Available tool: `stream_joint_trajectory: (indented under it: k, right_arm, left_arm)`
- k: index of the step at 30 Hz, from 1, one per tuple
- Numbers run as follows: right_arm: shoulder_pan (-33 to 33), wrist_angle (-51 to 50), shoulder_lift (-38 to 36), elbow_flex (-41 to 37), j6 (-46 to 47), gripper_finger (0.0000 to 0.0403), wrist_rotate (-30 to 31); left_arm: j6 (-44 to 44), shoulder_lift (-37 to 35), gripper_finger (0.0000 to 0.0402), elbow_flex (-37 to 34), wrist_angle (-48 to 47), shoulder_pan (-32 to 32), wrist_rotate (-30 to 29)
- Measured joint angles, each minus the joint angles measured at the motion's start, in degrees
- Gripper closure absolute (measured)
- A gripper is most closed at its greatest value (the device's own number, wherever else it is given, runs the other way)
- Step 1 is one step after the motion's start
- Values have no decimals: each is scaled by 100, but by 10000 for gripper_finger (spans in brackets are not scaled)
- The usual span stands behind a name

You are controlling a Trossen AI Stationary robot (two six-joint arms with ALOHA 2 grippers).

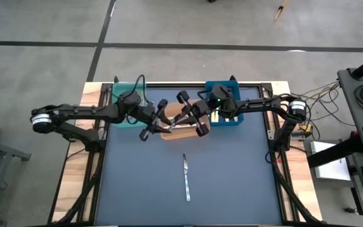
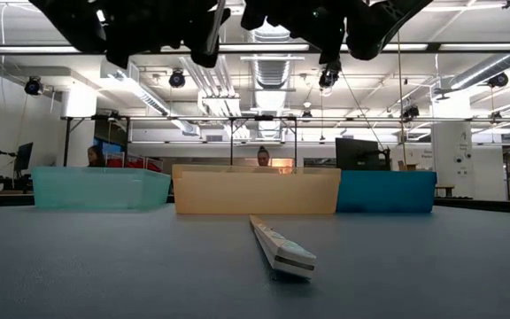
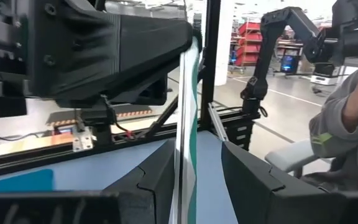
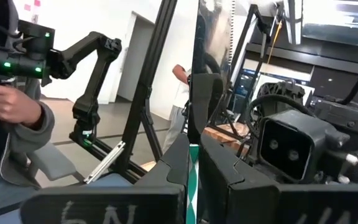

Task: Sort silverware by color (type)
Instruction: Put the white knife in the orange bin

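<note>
Piece of silverware [image 1: 186, 178] on the mat below the grippers: polished, reflective metal | table mat [image 1: 144, 183]: smooth matt dark blue | table edge [image 1: 74, 183]: pale bare wood | bins [image 2: 255, 189] beneath the grippers: translucent, slightly glossy plastic | left gripper [image 1: 161, 118] and right gripper [image 1: 193, 113]: matt black plastic.

In the low view both arms are cut off by the top edge. From above, the arms hide part of the orange bin [image 1: 180, 131]. The utensil [image 3: 187, 124] between the grippers cannot be identified.
</note>
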Motion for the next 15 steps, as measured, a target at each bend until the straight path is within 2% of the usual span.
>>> stream_joint_trajectory:
  k: [8, 15]
  right_arm:
    - [13, -104, 0, 0, -99, 390, 36]
    - [13, -198, 0, 0, -161, 390, 40]
  left_arm:
    - [46, 324, 294, 167, -4, -4, 52]
    - [165, 207, 382, 139, -9, 25, 38]
